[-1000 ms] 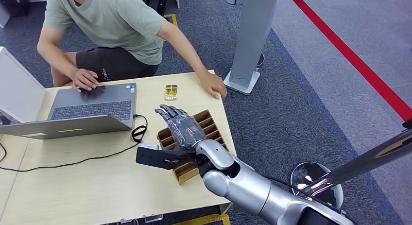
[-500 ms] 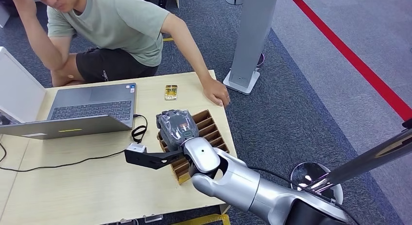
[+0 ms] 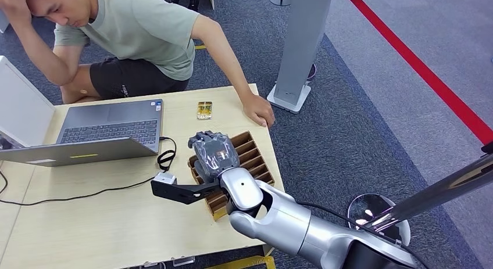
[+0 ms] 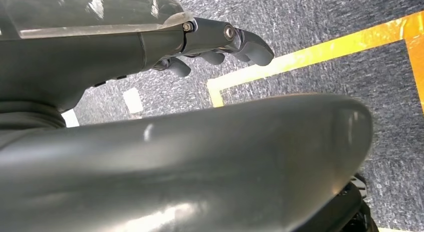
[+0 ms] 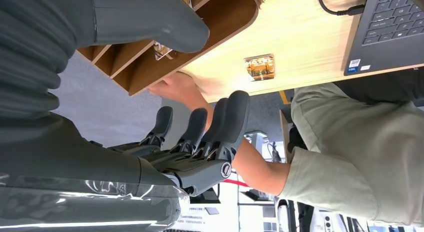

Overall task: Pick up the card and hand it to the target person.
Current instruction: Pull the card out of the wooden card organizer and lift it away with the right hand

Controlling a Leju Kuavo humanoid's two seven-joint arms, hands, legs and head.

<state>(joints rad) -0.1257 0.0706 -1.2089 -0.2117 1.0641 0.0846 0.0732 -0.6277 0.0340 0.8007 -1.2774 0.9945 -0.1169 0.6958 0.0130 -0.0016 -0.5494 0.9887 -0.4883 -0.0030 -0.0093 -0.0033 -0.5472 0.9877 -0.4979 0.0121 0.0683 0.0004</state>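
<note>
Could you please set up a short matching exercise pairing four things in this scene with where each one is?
Things:
1. card
2. laptop
3. right hand
4. person's hand

Places:
A. over the wooden slotted tray
B. on the table's right edge
C. lying flat on the table between laptop and person's hand
D. open on the table's left part

Pairs: 1-C, 2-D, 3-A, 4-B

Light wood counter [image 3: 116, 222] on blue-grey carpet. On it: open grey laptop [image 3: 110, 126] at far left; black cable [image 3: 87, 193] trailing to white plug [image 3: 164, 178]; small card [image 3: 204, 110] near far edge; brown slotted tray [image 3: 247, 153] at right edge; person's hand [image 3: 260, 112] resting on far right corner.
</note>
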